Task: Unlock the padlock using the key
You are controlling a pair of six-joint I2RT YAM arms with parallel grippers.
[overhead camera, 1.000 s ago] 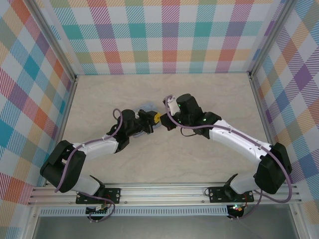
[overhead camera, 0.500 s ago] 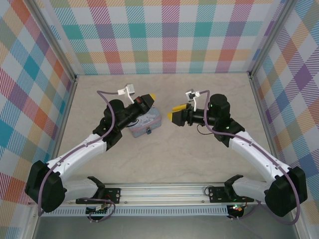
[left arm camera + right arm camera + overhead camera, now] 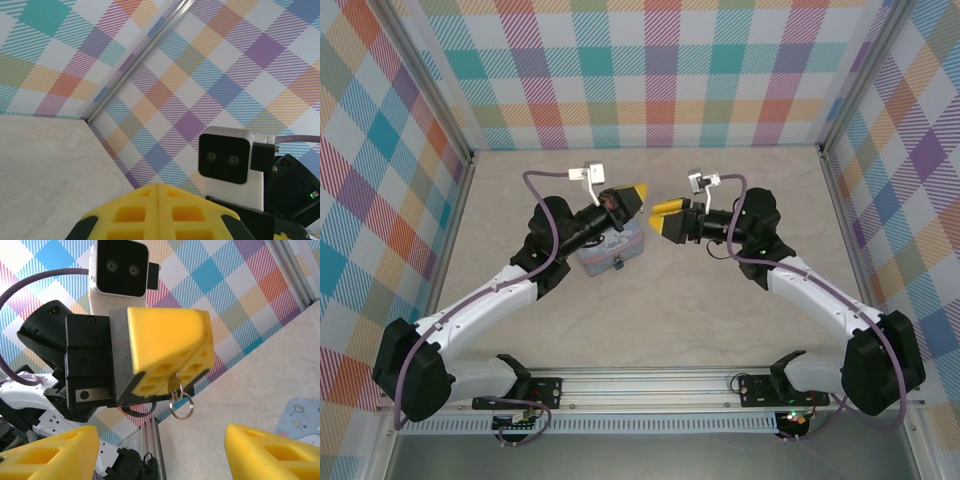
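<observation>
The left hand [image 3: 632,192] hangs above the desk [image 3: 740,310], its yellow pads [image 3: 135,215] pressed flat together with only a seam between them. Seen from the right wrist, the key [image 3: 175,384] is pinched at the tip of those pads, and a small split ring [image 3: 182,406] dangles from it at 6 o'clock. The key itself is a thin silvery sliver, mostly hidden in the grip.

The right hand [image 3: 667,218] sits at 3 o'clock from the left hand, just beside it but apart, and the two point at each other. Its fingers [image 3: 50,452] stand wide with nothing between them.

The pastel-blue tin [image 3: 610,246] lies on the desk at about 7 o'clock from the left hand, partly under it in the overhead view. A corner of its cartoon print shows at the right wrist view's lower right. A tiny dark speck at the tin's 6 o'clock edge looks like the padlock [image 3: 617,264] (too small to tell whether its shackle is closed). It is well below the key, touched by neither hand.

From the left wrist, the right arm's white camera block [image 3: 225,159] sits at 2 o'clock from the closed pads, against the plaid wall [image 3: 240,60].
</observation>
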